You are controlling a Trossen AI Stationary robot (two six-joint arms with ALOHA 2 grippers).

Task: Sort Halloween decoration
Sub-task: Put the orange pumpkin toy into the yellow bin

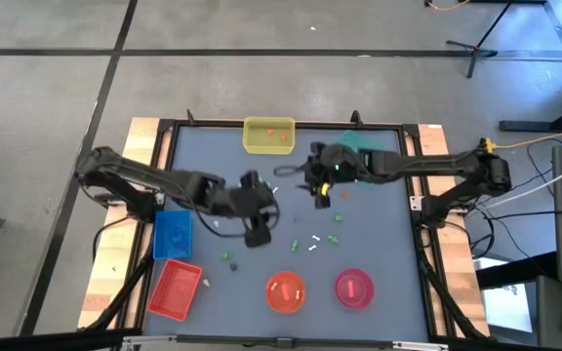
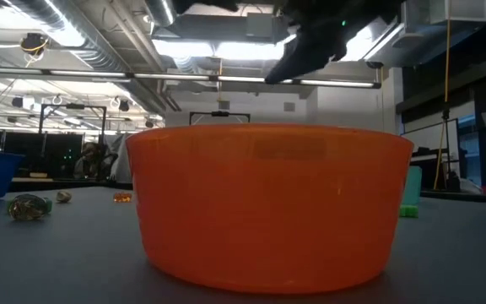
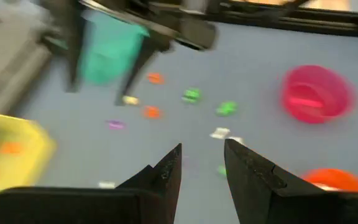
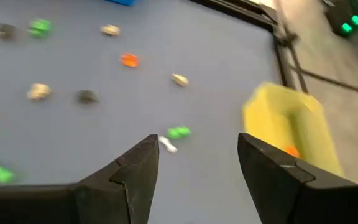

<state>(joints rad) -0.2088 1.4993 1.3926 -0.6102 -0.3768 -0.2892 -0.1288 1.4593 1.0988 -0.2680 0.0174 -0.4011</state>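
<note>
High view: trinkets [image 1: 312,243] scattered mid-table [image 1: 379,234]. Left end effector [image 3: 202,163] slightly parted, empty; right end effector [image 4: 197,149] about half open, empty. Step: picking. Next, you need descent onto one trinket.

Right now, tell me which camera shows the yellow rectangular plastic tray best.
The high view: the yellow rectangular plastic tray shows whole at the table's far edge, with orange trinkets inside. The left wrist view catches only a blurred corner; the right wrist view shows part of it. The low view does not show it.
</note>
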